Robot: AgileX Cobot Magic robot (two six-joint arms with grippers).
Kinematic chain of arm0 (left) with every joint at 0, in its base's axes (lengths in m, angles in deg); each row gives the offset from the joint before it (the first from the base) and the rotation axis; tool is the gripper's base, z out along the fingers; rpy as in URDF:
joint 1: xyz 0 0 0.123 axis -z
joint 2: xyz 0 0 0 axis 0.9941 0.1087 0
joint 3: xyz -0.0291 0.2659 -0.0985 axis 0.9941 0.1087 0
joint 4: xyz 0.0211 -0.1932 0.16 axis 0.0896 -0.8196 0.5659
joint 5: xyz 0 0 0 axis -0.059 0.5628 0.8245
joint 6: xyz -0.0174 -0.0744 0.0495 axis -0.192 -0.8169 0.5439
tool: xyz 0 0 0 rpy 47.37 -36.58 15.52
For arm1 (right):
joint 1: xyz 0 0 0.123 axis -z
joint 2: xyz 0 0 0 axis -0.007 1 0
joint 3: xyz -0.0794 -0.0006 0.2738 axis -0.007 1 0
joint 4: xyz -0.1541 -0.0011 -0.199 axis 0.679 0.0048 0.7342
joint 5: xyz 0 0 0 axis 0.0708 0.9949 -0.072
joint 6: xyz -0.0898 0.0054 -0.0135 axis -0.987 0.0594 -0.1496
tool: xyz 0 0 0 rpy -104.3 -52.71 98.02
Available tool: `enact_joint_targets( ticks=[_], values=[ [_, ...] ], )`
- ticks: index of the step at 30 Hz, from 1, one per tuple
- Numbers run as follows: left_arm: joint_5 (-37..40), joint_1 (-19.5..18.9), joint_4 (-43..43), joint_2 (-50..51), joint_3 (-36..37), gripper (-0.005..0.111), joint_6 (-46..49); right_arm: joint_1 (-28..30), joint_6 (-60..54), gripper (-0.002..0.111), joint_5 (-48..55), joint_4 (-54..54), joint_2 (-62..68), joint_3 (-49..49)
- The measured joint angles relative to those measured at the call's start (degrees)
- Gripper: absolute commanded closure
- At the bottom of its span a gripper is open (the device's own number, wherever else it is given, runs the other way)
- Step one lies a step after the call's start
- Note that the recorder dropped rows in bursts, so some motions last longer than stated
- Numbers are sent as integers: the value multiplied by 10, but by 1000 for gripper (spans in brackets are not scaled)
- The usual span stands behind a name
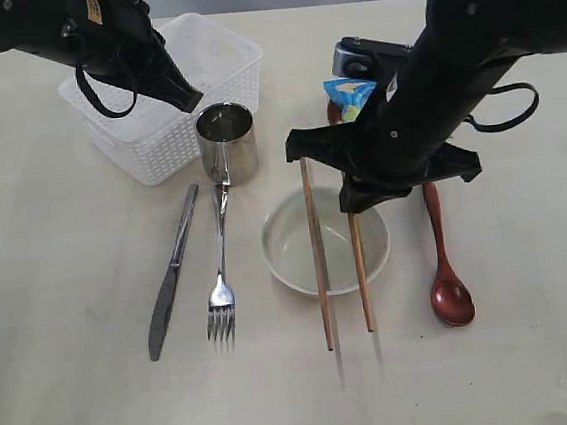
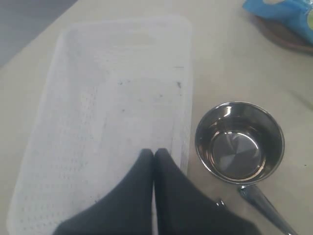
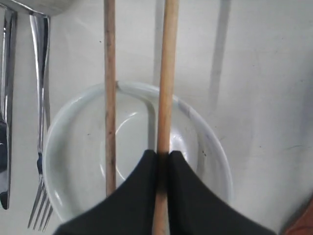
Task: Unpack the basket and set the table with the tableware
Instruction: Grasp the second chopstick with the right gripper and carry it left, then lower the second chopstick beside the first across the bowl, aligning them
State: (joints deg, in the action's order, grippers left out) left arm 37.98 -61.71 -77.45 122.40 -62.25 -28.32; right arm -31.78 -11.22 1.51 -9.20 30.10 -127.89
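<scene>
My right gripper (image 3: 163, 154) is shut on one brown chopstick (image 3: 166, 88) above the cream bowl (image 1: 280, 258). The second chopstick (image 1: 318, 269) lies across the bowl beside it. On the table (image 1: 70, 293), left of the bowl, lie the silver fork (image 1: 220, 279) and knife (image 1: 174, 273). A dark red spoon (image 1: 443, 262) lies to the bowl's right. The steel cup (image 1: 227, 143) stands next to the white basket (image 1: 167, 93). My left gripper (image 2: 154, 152) hangs shut and empty over the basket's edge near the cup (image 2: 239, 142).
A blue chip bag (image 1: 351, 95) rests on a small reddish-brown plate (image 2: 279, 36) behind the bowl, partly hidden by my right arm (image 1: 450, 66). The basket's inside (image 2: 122, 98) shows nothing in it.
</scene>
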Motion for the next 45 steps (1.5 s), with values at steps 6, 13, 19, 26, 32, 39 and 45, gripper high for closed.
enact_joint_targets(
  ticks=[6, 13, 19, 26, 32, 39, 45],
  values=[
    [0, 0, 0, 0, 0, 107, 0, 0, -21, 109, -3, -25, 20, 0],
    [0, 0, 0, 0, 0, 107, 0, 0, -32, 108, -7, -35, 20, 0],
    [0, 0, -9, 0, 0, 107, 0, 0, -36, 108, -13, -35, 20, 0],
    [0, 0, -9, 0, 0, 107, 0, 0, -38, 105, -18, -35, 20, 0],
    [0, 0, -9, 0, 0, 107, 0, 0, -38, 67, -21, -35, 20, 0],
    [0, 0, -9, 0, 0, 107, 0, 0, -38, 63, -36, -36, 20, 0],
    [0, 0, -10, 0, 0, 107, 0, 0, -69, 43, -35, -51, 14, 0]
  ],
)
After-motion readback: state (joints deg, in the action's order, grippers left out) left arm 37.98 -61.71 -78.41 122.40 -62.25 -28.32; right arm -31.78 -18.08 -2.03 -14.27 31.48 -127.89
